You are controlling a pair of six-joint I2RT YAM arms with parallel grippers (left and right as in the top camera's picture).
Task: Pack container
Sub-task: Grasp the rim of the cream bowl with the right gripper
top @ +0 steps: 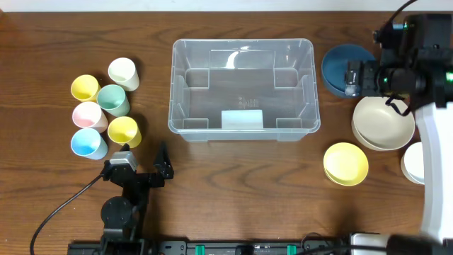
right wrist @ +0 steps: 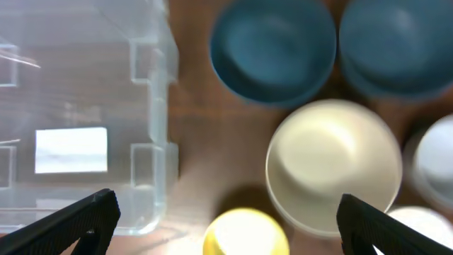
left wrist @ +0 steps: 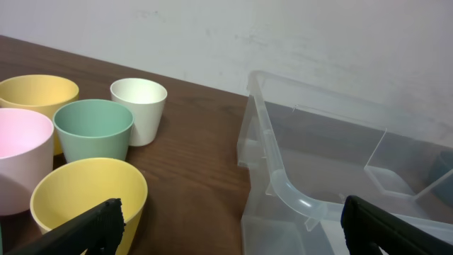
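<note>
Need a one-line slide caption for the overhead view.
Clear container sits unfilled at centre, six small cups on its left, bowls on its right.

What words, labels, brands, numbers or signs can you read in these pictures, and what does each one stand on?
None can be read.
White label on the container floor: looks blank, or too blurred to tell.
Faint marks above it in the overhead view: too small to read.
Cups and bowls: no print seen.

You've got a dark wood-grain table (top: pixel 56 35) under everything, and a plain white wall (left wrist: pixel 318 42) straight ahead of the left gripper (left wrist: pixel 230 223), lit pretty evenly.
</note>
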